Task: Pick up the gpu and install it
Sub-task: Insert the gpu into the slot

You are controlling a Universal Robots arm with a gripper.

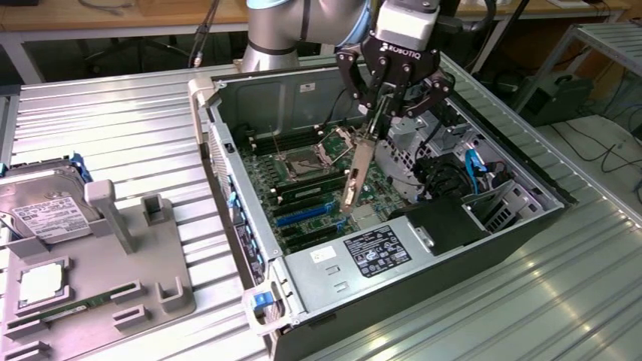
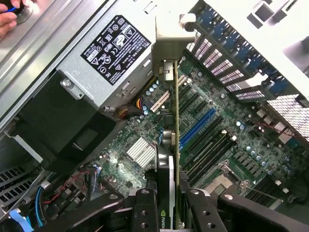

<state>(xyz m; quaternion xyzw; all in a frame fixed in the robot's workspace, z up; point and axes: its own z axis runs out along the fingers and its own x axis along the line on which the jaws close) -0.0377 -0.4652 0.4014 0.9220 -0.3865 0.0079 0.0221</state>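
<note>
I see claw (image 1: pixel 380 125) clamped on gpu (image 1: pixel 355 177), pinching card's upper end. Gpu hangs on edge directly below claw, inside open PC case (image 1: pixel 301 94), over motherboard (image 1: pixel 301 177). Silver bracket end lowest, near blue slots (image 1: pixel 301 216) and power supply (image 1: pixel 377 252). Cannot tell whether card touches board.

the green gpu card (image 1: pixel 358 171) stands on edge in the black gripper (image 1: pixel 380 120), over the green motherboard (image 1: pixel 301 192) inside the open grey metal case (image 1: pixel 216 113); a silver hard drive (image 1: pixel 40 207) lies outside it, at the exterior view's left
</note>
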